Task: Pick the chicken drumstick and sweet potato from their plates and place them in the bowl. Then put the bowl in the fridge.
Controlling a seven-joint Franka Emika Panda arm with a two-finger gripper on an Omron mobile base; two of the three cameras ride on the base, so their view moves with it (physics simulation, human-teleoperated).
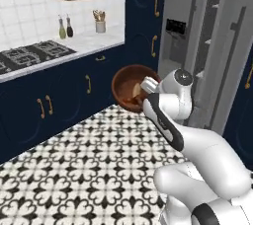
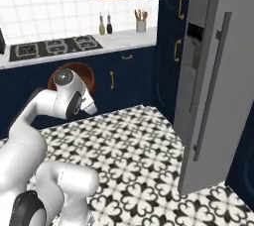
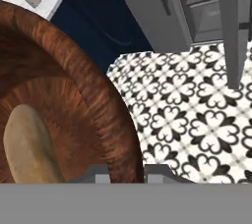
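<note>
- The tool pinches the rim of the bowl, one tip inside the wall and one outside, and holds it in the air above the patterned floor.
- Just inside the rim from the tool, the sweet potato lies on the bowl's lighter bottom. I cannot make out the chicken drumstick.
- A one-sided rim hold looks risky: a quick swing could tilt the bowl or let it slip, spilling the food.
- Beyond the tool stands the fridge, door ajar, grey shelves showing through the gap.
- The opening looks narrow, so the bowl might knock the door edge or a shelf going in.
</note>
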